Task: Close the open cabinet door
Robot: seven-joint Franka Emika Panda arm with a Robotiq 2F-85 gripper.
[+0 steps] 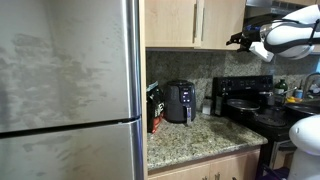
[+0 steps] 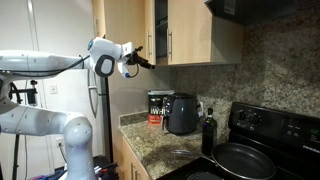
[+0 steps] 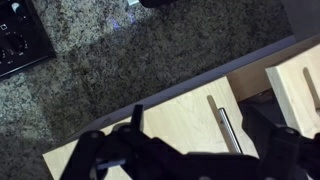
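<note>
One black air fryer [image 1: 180, 101], one red box [image 2: 155, 107] and one dark bottle [image 2: 208, 131] stand below the light-tan wood cabinet door [image 1: 170, 22]. The black two-finger gripper [image 2: 146, 62] is spread, grasping nothing.

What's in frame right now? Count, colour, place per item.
cabinet door: 1, light tan, upper row next to fridge, silver handle on right edge
matching door: 1, light tan, beside it
fridge: 1, stainless steel, beside the counter
counter: 1, speckled granite, under upper cabinets
lower cabinets: light tan, under counter, count unclear
air fryer: 1, black, on counter by backsplash
box: 1, red and black, beside air fryer
bottle: 1, dark, between air fryer and stove
stove: 1, black, at counter end
pan: at least 1, dark, on stove
arm: 1, white
gripper: 1, black, open, near upper doors
</note>
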